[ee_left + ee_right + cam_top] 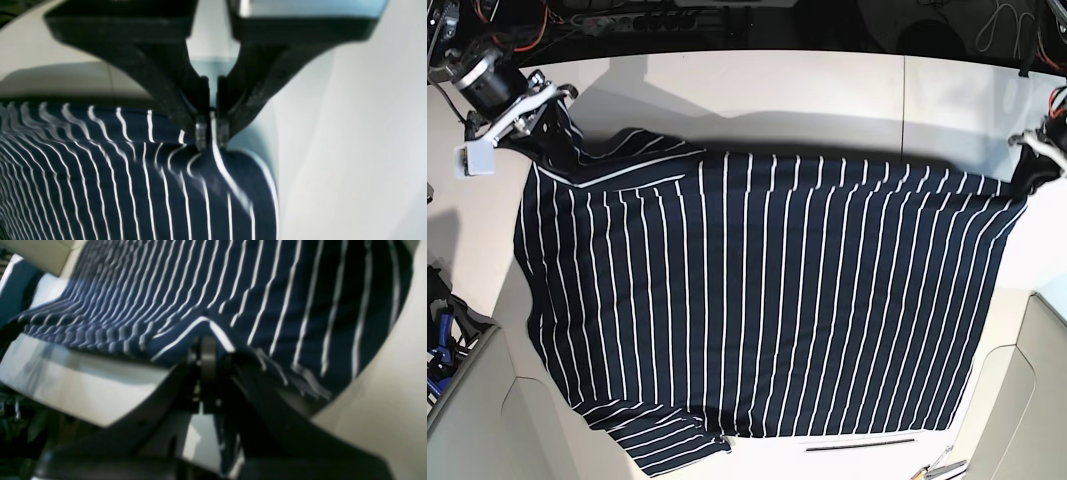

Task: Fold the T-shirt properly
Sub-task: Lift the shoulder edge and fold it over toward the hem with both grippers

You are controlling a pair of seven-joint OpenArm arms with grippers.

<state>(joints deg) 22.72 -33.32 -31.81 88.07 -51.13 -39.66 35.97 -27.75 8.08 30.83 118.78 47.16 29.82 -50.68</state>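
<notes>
The T-shirt (767, 300), dark navy with thin white stripes, lies spread across the white table (827, 90), with one sleeve (667, 440) at the front left. My right gripper (547, 135) is at the shirt's back left corner and is shut on its edge; the right wrist view shows the cloth (267, 290) pinched at the gripper (208, 350). My left gripper (1030, 165) is at the back right corner. The left wrist view shows the gripper (211, 135) shut on the shirt's edge (133, 183). Both held corners are lifted well up. No neck label shows.
Cables and electronics (627, 15) run along the table's back edge. Beige panels stand at the front right (1027, 400) and front left (467, 420). Small tools (937, 465) lie at the front right edge. The shirt's front hangs near the table's front edge.
</notes>
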